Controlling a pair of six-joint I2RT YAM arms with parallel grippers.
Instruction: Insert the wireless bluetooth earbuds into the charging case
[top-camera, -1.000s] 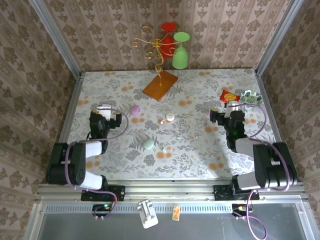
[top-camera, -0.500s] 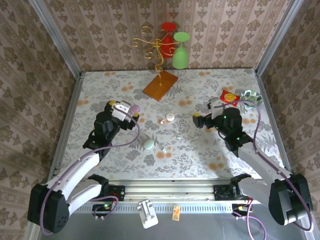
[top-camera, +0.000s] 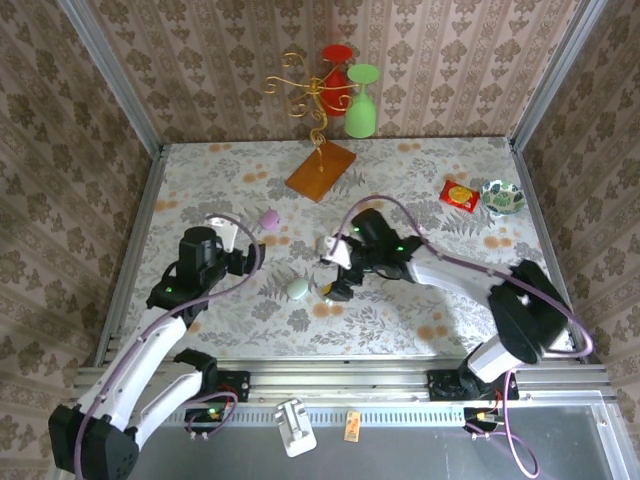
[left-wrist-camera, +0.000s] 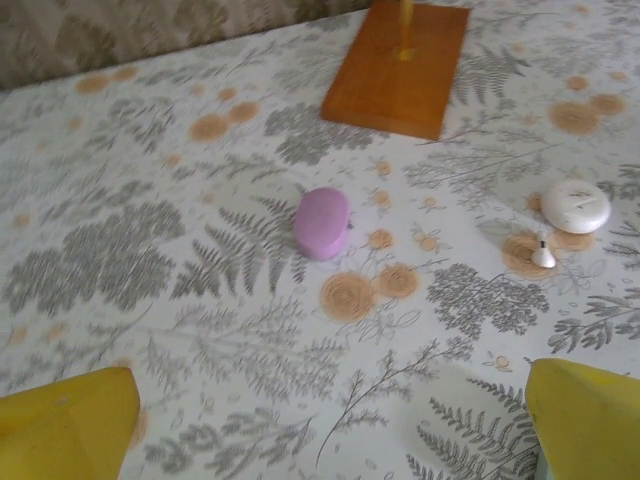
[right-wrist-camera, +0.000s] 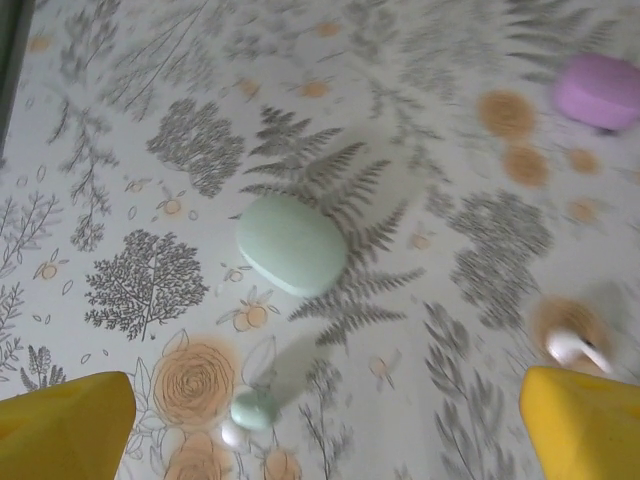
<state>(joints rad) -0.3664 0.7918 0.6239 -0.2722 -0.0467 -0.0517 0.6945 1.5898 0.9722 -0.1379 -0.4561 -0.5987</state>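
Status: nothing is inserted yet, so the whole job is remaining. Left fingers (left-wrist-camera: 65, 430) are standing wide open and holding nothing, hovering over the tabletop (left-wrist-camera: 150, 250) with the purple case (left-wrist-camera: 322, 222) ahead of them. Right fingers (right-wrist-camera: 60, 425) are also spread fully and empty, hanging above the green case (right-wrist-camera: 291, 245), with a green earbud (right-wrist-camera: 250, 410) lying loose near it. White earbud (left-wrist-camera: 542, 257) is sitting on the tabletop just beside the white case (left-wrist-camera: 575, 205), not in it. All three cases are looking shut (lids down, as far as I can tell). I'm reckoning what's left is opening a case, picking each bud and seating it.
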